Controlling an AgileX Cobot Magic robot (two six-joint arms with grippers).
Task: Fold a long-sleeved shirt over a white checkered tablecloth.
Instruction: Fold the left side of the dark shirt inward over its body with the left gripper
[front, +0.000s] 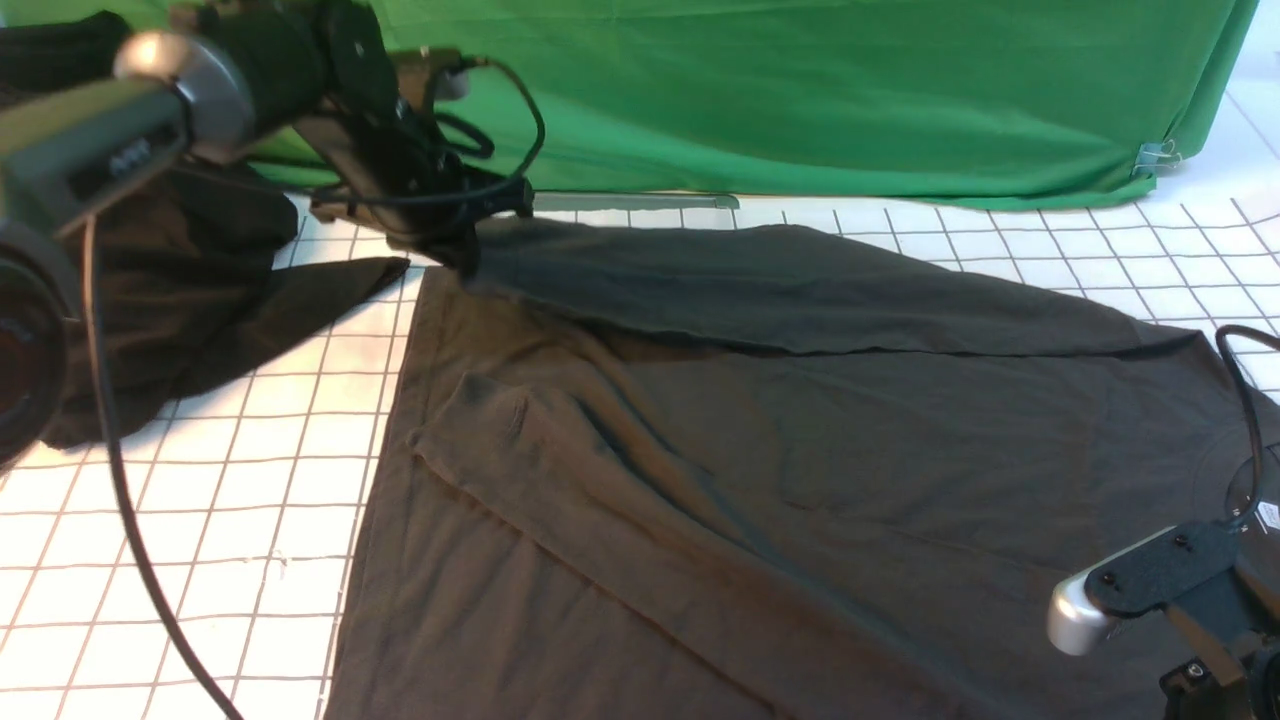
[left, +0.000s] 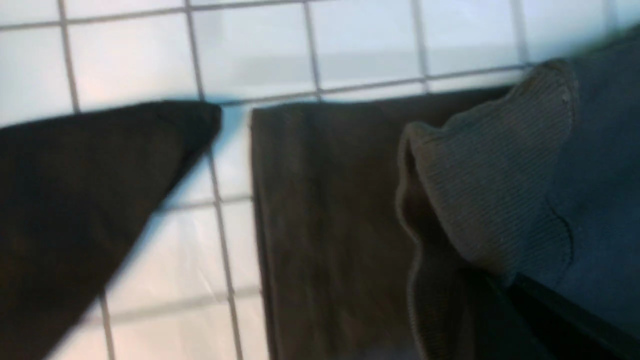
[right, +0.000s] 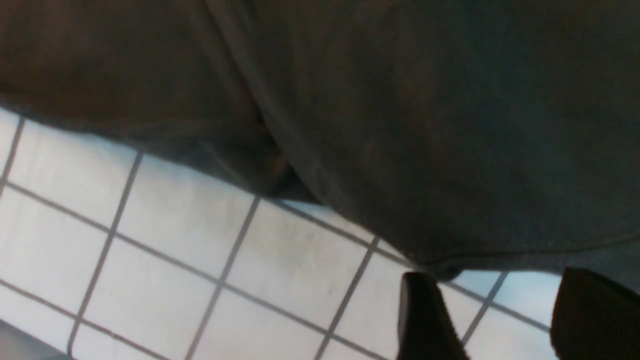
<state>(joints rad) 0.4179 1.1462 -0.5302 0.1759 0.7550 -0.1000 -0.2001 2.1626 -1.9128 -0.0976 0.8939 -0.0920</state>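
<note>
The left gripper (front: 455, 252) is clenched on the ribbed cuff (left: 495, 165) of the long-sleeved shirt (front: 800, 450) at its far left corner. The right gripper (right: 500, 325) hangs released and empty just beside the shirt's edge. With the shirt spread on the white checkered tablecloth (front: 200, 500) and its far sleeve along the far edge, this looks like the sleeve fold beginning; next, the cuff likely needs lifting and carrying inward over the body without dragging the cloth beneath.

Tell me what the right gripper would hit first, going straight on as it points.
Probably the edge of the dark brownish-grey cotton shirt, just ahead of the right gripper; depth is unclear.
</note>
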